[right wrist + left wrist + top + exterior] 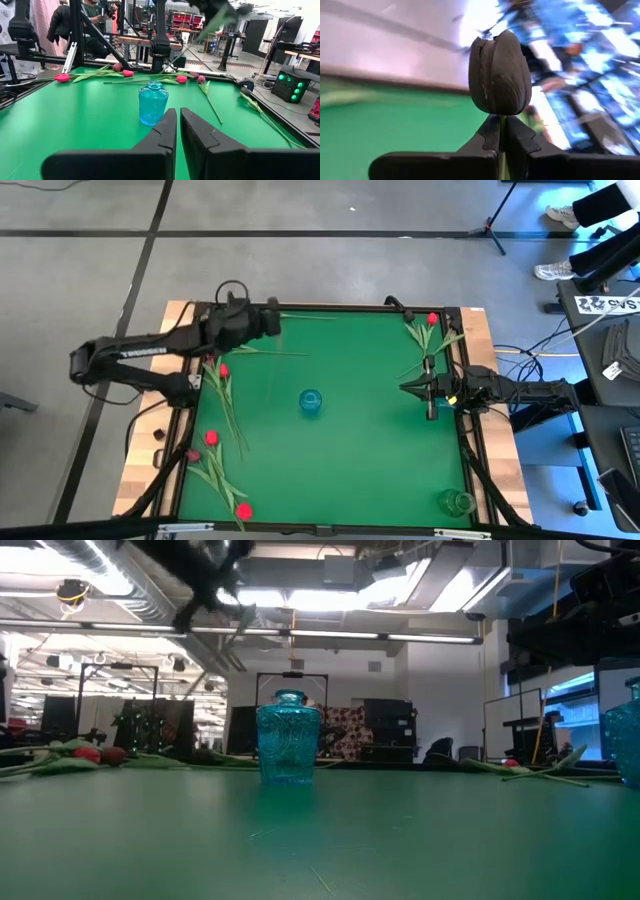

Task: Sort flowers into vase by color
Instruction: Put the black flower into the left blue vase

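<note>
Green felt covers the surface (370, 450), which sits in a wooden frame on a grey workshop floor; racks, stands and seated people show in the room beyond.

Black tulip (500, 75): its head stands just above the fingertips of the left gripper (501, 137), whose fingers are pressed together on the thin green stem directly below the head. Gripping there probably keeps the heavy end from swinging, so the long stem can trail and be lowered into a narrow neck. In the high view the left gripper (270, 320) is raised near the far-left corner, with a stem streak running along the far edge.

Blue vase (311, 401): it stands upright near the centre of the surface, apart from all flowers, a likely target reachable by either arm. A second, clear green vase (457, 502) stands in the near-right corner, presumably for another colour.

Remaining flowers: red and maroon tulips (222, 442) lie flat along the left edge, well apart from the blue vase; one red tulip (432, 319) lies with its stem and leaves near the far-right corner. These await sorting.

Right gripper (413, 387): waits at the right edge, pointed at the blue vase, fingers almost together and holding nothing.
</note>
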